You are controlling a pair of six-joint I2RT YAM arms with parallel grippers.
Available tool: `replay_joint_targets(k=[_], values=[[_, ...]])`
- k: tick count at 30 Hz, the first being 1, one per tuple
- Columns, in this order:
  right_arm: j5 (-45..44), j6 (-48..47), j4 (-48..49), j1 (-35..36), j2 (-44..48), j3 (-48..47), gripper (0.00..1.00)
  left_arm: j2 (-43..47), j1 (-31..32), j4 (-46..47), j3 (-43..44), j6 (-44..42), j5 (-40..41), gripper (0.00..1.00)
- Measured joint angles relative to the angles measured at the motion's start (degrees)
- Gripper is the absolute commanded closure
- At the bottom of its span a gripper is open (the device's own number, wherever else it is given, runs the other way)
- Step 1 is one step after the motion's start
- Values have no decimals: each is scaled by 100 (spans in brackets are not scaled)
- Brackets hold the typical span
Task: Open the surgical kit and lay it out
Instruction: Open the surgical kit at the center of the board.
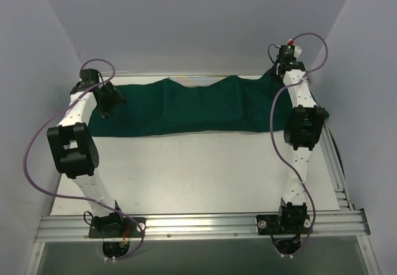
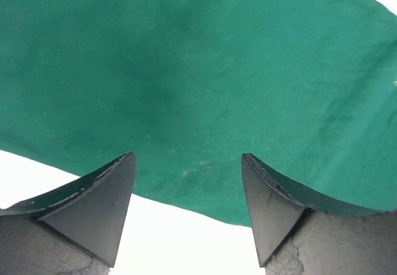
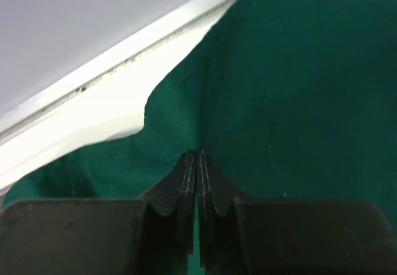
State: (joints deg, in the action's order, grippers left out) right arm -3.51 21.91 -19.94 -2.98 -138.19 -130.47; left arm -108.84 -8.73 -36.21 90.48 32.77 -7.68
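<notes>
The surgical kit shows only as its dark green cloth [image 1: 186, 107], spread wide across the far part of the white table [image 1: 205, 169]. My left gripper [image 1: 107, 104] hangs open over the cloth's left end. In the left wrist view the left gripper [image 2: 188, 157] stands just above the cloth [image 2: 198, 70], near its edge, with nothing between its fingers. My right gripper [image 1: 280, 70] is at the cloth's far right corner. In the right wrist view the right gripper [image 3: 200, 155] is shut, pinching a crease of the cloth [image 3: 285, 101].
Grey walls close in the table on the left, right and back. A metal strip [image 3: 124, 51] runs along the table's far edge, close to my right gripper. An aluminium rail [image 1: 205, 224] with both arm bases lies at the near edge.
</notes>
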Motion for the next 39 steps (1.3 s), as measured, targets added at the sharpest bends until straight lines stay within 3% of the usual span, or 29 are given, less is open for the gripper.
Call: replay_joint_targets(k=[10, 14, 19, 23, 26, 32, 34, 39], values=[[542, 498, -385, -179, 2262, 2990, 100, -341, -212, -280, 98, 361, -101, 16], [522, 177, -420, -232, 2455, 3292, 99, -459, -254, -291, 262, 363, -155, 17], [330, -146, -466, -308, 1725, 2592, 99, -527, -282, -350, 337, 299, -192, 21], [221, -267, -396, -337, 997, 2124, 99, -820, -380, -337, 704, 166, -293, 34], [157, -308, -439, -345, 608, 1921, 100, -1182, -442, -223, 1115, 79, -472, 41], [94, -400, -588, -356, -13, 1056, 100, -2127, -461, 92, 1897, 109, -691, 46], [92, -402, -643, -369, -188, 702, 100, -2413, -474, 162, 1978, 199, -717, 55], [105, -378, -695, -374, -619, 15, 100, -2802, -684, 127, 2179, 590, -918, 63]])
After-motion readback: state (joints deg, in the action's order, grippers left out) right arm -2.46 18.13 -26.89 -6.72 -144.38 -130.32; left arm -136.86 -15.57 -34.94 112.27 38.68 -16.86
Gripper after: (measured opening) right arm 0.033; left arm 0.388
